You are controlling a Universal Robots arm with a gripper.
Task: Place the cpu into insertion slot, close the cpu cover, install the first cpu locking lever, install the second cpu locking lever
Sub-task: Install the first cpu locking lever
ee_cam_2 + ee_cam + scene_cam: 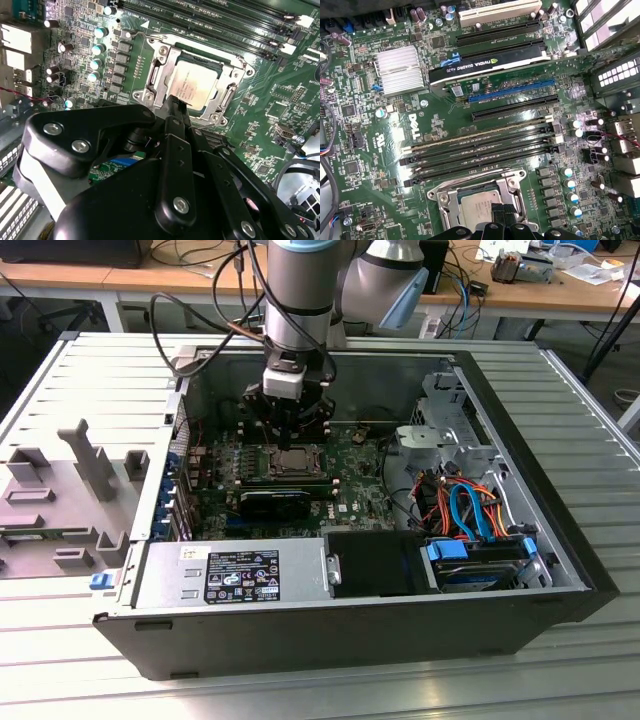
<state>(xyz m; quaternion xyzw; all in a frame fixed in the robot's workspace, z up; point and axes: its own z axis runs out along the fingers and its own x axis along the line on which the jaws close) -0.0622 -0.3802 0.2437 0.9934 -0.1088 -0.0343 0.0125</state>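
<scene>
While I am watching the exterior view, my gripper is hovering over the insertion slot. Second wrist view: fingers pinched together, grasping nothing, tip above the cpu, seated under the cpu cover. I judge the locking levers are needing careful hooking.

One cpu sits under one cpu cover, just beyond the end effector; four memory slots and one expansion card lie farther off
</scene>
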